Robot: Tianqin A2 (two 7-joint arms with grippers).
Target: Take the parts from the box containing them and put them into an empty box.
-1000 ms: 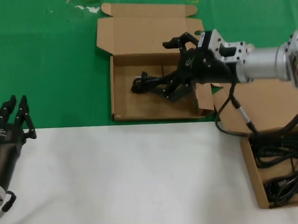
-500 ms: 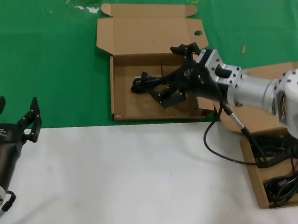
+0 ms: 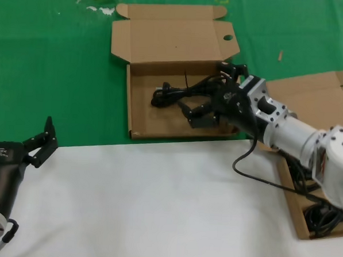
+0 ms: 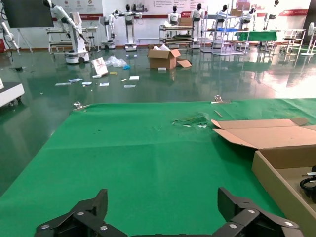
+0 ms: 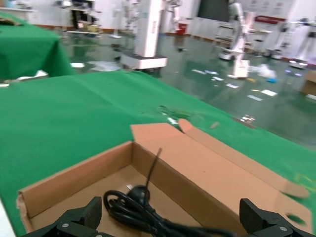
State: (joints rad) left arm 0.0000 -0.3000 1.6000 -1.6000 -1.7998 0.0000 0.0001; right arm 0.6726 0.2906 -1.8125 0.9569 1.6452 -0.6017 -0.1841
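Right gripper (image 3: 210, 102), a black multi-finger claw on a silver wrist, is seen with its fingers spread wide and nothing clamped, moving low over the right half of the shallow brown corrugated box with the round hole in its lid corner (image 3: 138, 124). That spread looks like a release pose: the black bundled cable with a plug (image 3: 172, 94) is lying loose on the box floor at about 9 o'clock from the claw, right at the fingertips, so it's probably been dropped there on purpose. In the right wrist view the same cable (image 5: 143, 213) shows as glossy rubbery loops, with one thin stiff end poking upward, between the two open fingers.

Cardboard is matte and fluted, lid folded flat back at 12 o'clock onto the green cloth (image 3: 59, 71).

At 4 o'clock from the claw, the holeless brown cardboard box (image 3: 291, 201) is still stuffed with more tangled black cables (image 3: 322, 217), so plenty is judged left to move.

Left gripper (image 3: 18, 146) is opening at the lower left over the white tabletop (image 3: 156, 208), fingers splayed open.
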